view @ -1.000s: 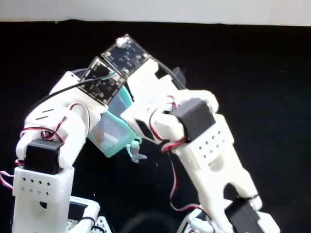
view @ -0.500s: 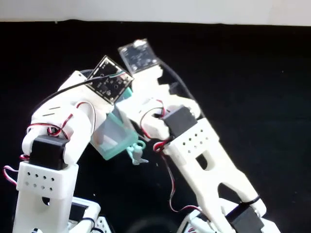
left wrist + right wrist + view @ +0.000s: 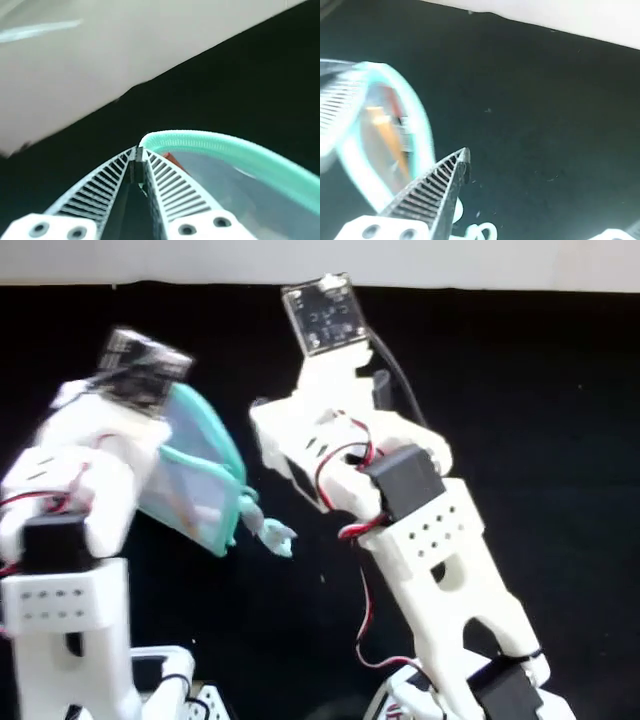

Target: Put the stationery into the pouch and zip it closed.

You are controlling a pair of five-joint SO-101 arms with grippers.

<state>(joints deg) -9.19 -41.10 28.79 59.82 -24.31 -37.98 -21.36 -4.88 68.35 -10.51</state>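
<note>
The clear pouch (image 3: 195, 485) with teal trim hangs in the air at the left, tilted. My left gripper (image 3: 139, 159) is shut on its teal edge (image 3: 225, 145). Orange and red stationery (image 3: 387, 130) shows through the pouch wall. A pale teal zip pull (image 3: 275, 535) dangles from the pouch's lower corner. My right gripper (image 3: 265, 440) is a little to the right of the pouch, apart from it. One ribbed finger (image 3: 440, 185) shows with nothing against it, so the gripper looks open.
The black table (image 3: 520, 390) stretches behind and to the right of both arms. A pale wall (image 3: 500, 260) runs along its far edge. The right arm's white body (image 3: 440, 560) crosses the lower right of the high view.
The left arm has swung the pouch up and to the left, away from the right gripper. The right arm has lifted and pulled back from the pouch, leaving a gap between them.
</note>
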